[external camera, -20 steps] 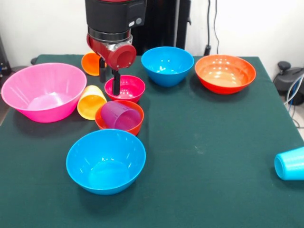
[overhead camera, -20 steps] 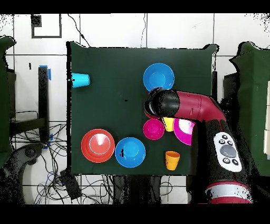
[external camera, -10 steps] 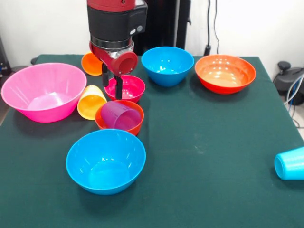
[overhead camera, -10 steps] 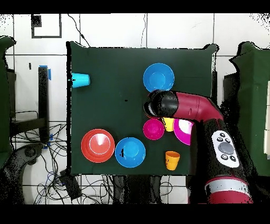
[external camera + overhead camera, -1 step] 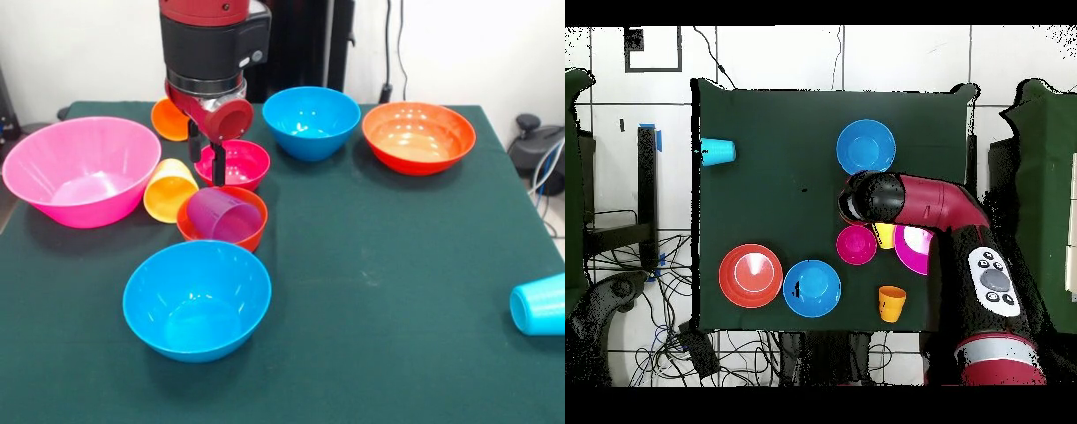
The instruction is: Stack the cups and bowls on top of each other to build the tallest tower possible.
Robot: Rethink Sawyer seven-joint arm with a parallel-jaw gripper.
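Barely shifted since a moment ago: gripper (image 5: 205, 152) hangs over the small orange bowl, fingers fully apart, seemingly holding nothing. Just beneath sits the purple cup (image 5: 222, 216), tipped inside the orange bowl (image 5: 251, 237).

My red arm (image 5: 940, 205) with rounded black wrist housing, grey ring beneath, red round cap beside my dark two-pronged tool (image 5: 206, 150), grey button panel (image 5: 995, 283) at my forearm's five o'clock

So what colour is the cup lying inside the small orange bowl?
Translucent purple; clearest in the front view, inside the small orange bowl.
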